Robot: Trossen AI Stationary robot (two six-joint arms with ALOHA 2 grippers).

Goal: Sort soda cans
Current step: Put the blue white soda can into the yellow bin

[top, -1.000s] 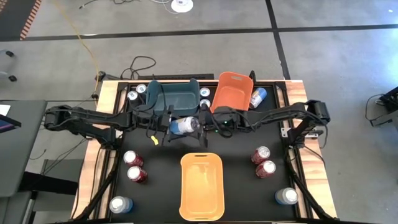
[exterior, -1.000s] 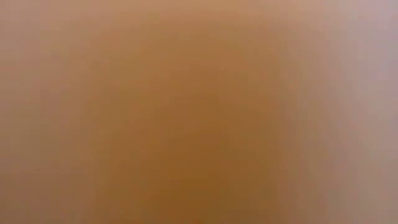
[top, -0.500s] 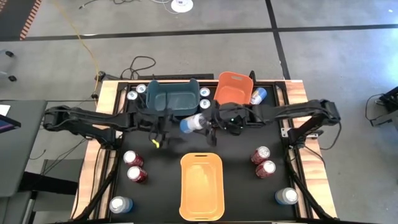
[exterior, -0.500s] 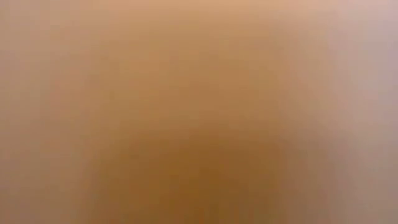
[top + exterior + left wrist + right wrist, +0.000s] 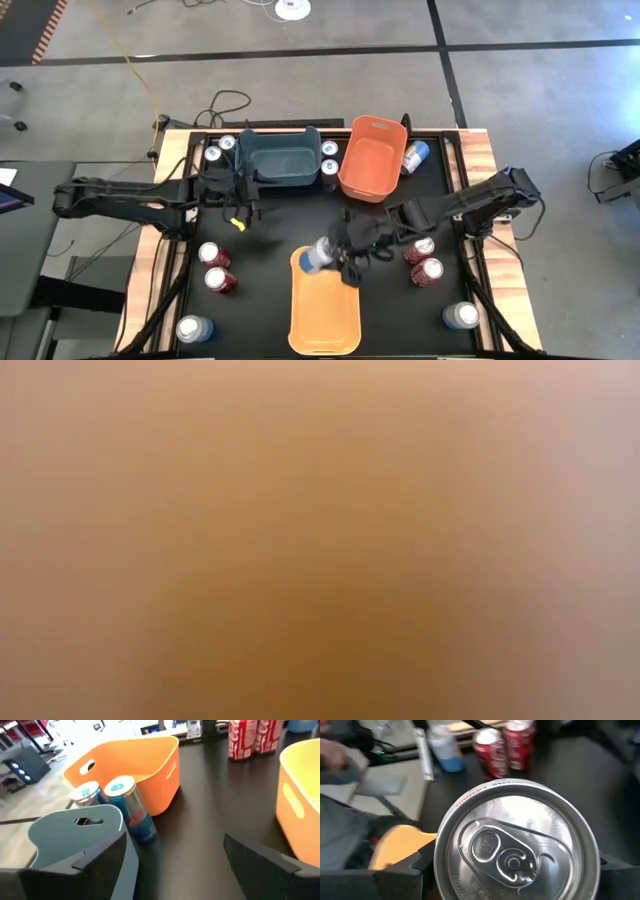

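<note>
Step in hand: carrying one can to a bin; most cans not yet sorted.
Left gripper (image 5: 238,205): at 10 o'clock on the bench (image 5: 270,240), beside the teal bin (image 5: 277,158); jaws open, holding nothing.
Held can (image 5: 318,254): pale blue with a silver top, lying sideways over the 12 o'clock rim of the yellow-orange bin (image 5: 324,315).
Right gripper (image 5: 345,250): near bench centre; jaws closed on the held can.
Orange bin (image 5: 371,160): at 12 o'clock, no cans visible inside.
Red cans (image 5: 424,260): pair standing at 3 o'clock.
Next move: likely lower the can over the bin floor, then release.
</note>
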